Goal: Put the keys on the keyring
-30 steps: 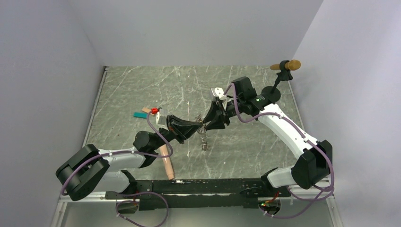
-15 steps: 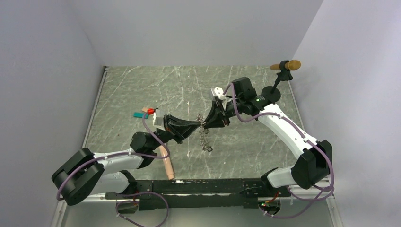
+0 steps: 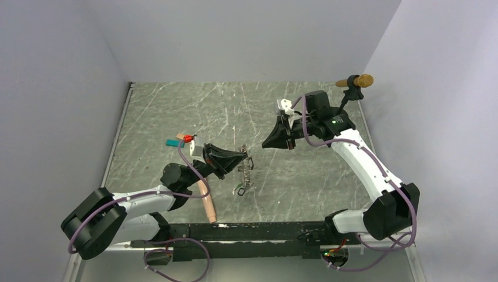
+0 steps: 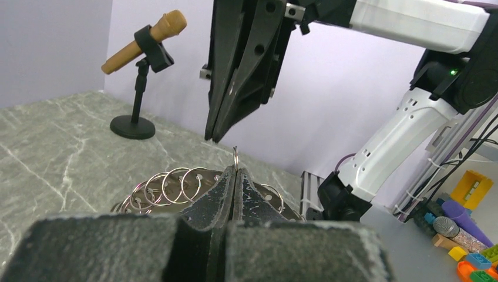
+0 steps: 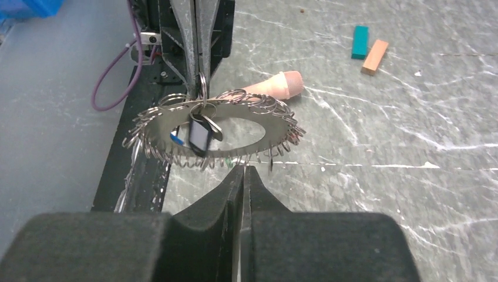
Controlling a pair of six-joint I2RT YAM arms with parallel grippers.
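Grey marbled desk [image 3: 176, 106]: teal block [image 3: 174, 143] and tan block [image 3: 179, 136] at nine o'clock, peach cylinder [image 3: 208, 207] at seven, microphone stand [image 4: 132, 126] at two.

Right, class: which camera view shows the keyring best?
The right wrist view: the keyring appears whole, a flat band fringed with small rings. The left wrist view shows only a few rings behind the left hand; the top view, a small dark tangle.

Top camera looks down from behind; wrist cameras face each other closely, sharing the keyring [image 5: 161, 132]
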